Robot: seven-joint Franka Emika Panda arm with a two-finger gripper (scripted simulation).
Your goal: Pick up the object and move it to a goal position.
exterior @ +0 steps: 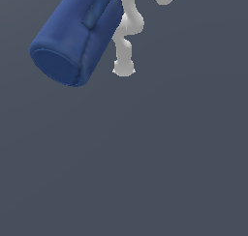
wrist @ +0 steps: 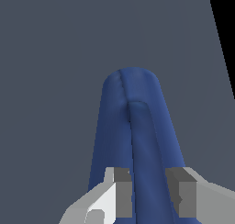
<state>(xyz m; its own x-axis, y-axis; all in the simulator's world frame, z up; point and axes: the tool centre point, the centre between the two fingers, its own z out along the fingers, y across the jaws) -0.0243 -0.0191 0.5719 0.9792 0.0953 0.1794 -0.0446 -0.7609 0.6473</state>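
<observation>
Here the dark blue mug (exterior: 72, 41) sits tilted at the exterior view's upper left, flat base facing the camera, white arm (exterior: 127, 41) behind it. Wrist view: gripper (wrist: 149, 195) pinching the mug's handle (wrist: 147, 145) between both fingers (wrist: 121, 195).

Both renders are evenly and rather dimly lit, with a flat slate-grey ground that carries no cast shadow or glare in either view. In the exterior view the dark blue, slightly tapered mug with a loop handle (exterior: 72, 39) shows only soft shading, its flat base a little darker than its side, while the pale grey robot arm (exterior: 127, 34) behind it is the brightest thing and looks soft-edged and blurry. In the wrist view the two grey blocky fingers of the gripper (wrist: 151, 198) have one white lit face and darker inner faces, edges are coarse and low in detail, and a black wedge cuts off one corner.
</observation>
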